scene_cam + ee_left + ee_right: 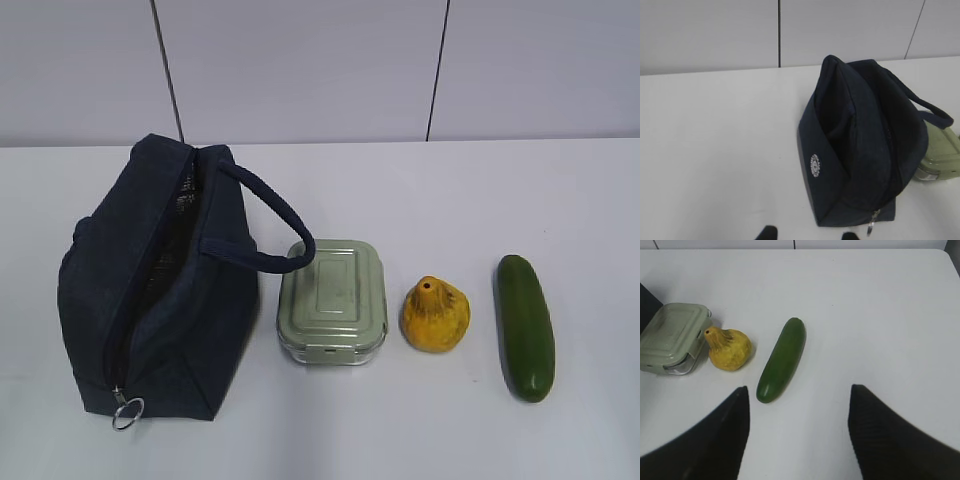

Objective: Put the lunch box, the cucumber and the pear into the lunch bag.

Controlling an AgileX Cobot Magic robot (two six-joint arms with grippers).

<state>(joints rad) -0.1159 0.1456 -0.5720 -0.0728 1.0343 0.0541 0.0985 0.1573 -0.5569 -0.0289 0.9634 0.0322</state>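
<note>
The navy lunch bag [160,290] stands on the white counter [450,190] at the left, zipper open, ring pull [127,412] at the near end. Its inside is dark; contents I cannot tell. The strap handle [270,225] loops over to the lunch box [333,300], which sits just beside the bag w/ green lid closed. Right of it lies the pear [435,315], then the cucumber [526,327], both apart. Right claw [799,435] hovers above the counter near the cucumber, fingers wide apart, empty. Left claw [810,236]: only two tips seen, apart.
</note>
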